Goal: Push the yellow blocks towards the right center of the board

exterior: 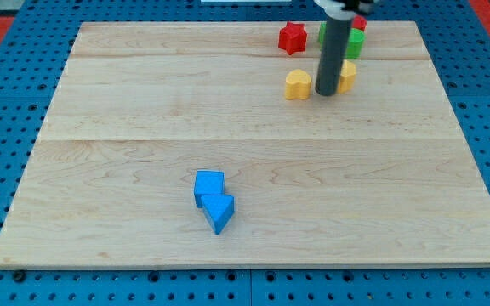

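Note:
A yellow heart-shaped block point(297, 85) lies on the wooden board point(143, 102) near the view's top, right of centre. A second yellow block point(347, 75) lies just to its right, partly hidden behind my rod, so its shape is unclear. My tip point(325, 92) rests on the board between the two yellow blocks, close to both; I cannot tell whether it touches either.
A red star-shaped block point(293, 37) sits at the top above the yellow heart. A green block point(355, 42) shows right of the rod, with a bit of red point(360, 23) above it. A blue cube point(209, 186) and a blue triangular block point(219, 212) lie together at lower centre.

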{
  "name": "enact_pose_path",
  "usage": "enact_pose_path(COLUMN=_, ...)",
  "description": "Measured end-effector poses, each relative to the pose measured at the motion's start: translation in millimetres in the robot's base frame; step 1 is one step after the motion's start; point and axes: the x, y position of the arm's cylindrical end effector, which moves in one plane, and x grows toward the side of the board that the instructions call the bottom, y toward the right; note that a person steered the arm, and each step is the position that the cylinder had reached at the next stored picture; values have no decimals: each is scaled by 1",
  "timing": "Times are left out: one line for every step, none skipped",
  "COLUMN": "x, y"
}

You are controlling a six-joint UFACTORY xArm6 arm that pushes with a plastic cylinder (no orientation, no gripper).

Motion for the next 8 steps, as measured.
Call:
enact_pose_path(x=-10, y=-7)
enact_pose_path(x=21, y=36)
enact_pose_path(x=30, y=106)
enact_pose_path(x=-47, y=107)
enact_pose_path(x=-87, y=75)
enact_pose_path(x=-86, y=22)
enact_pose_path(x=-56, y=5)
enact_pose_path(x=-63, y=5)
